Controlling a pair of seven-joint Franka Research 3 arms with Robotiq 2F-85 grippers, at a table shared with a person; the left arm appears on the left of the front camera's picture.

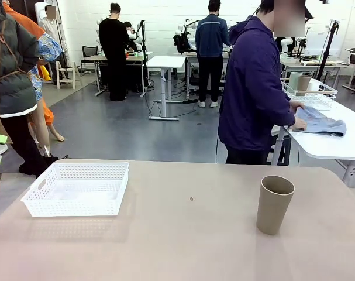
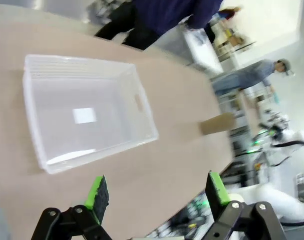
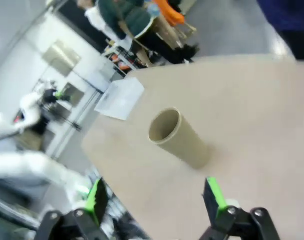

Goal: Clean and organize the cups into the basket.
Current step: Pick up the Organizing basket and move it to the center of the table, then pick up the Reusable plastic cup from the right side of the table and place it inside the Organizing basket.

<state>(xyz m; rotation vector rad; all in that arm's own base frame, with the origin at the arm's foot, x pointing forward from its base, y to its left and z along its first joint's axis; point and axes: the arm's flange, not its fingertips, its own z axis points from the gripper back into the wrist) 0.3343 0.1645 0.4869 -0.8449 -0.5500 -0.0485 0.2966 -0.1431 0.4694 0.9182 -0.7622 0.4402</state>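
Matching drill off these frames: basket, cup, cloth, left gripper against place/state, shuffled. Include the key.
Things
1. basket
2. cup
3. cloth
4. left gripper

Place or state
A. upright, on the right part of the table
B. open, nothing between the pads
C. under the person's hand, on the far white table
D. empty, on the left part of the table

Pairs: 1-D, 2-A, 3-C, 4-B
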